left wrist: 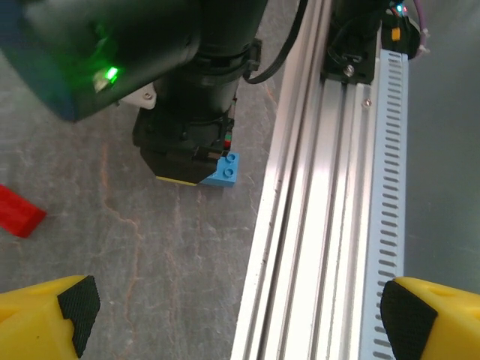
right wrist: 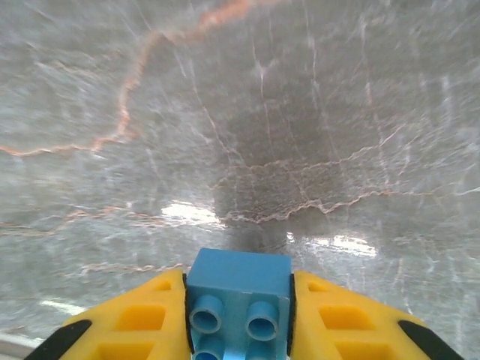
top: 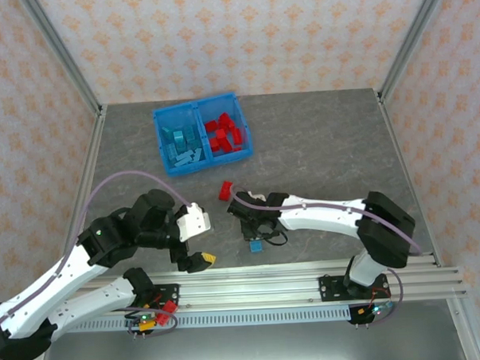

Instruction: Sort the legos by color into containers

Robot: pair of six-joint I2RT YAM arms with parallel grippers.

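The left gripper (left wrist: 236,322) hovered at the near edge of the table (top: 326,144), partly over the metal rail (left wrist: 315,225), its jaws spread wide with nothing between them. Towards the far edge, left of centre, sat the blue bin (top: 159,140), with light blue bricks (top: 181,144) in its left compartment and red bricks (top: 224,134) in its right. A lone red brick (top: 224,189) lay on the bare table near the middle. Just right of it, closer to the near edge, the right gripper (right wrist: 238,315) clamped a blue brick (right wrist: 238,281) between its jaws (studs facing the wrist camera), low over the table.
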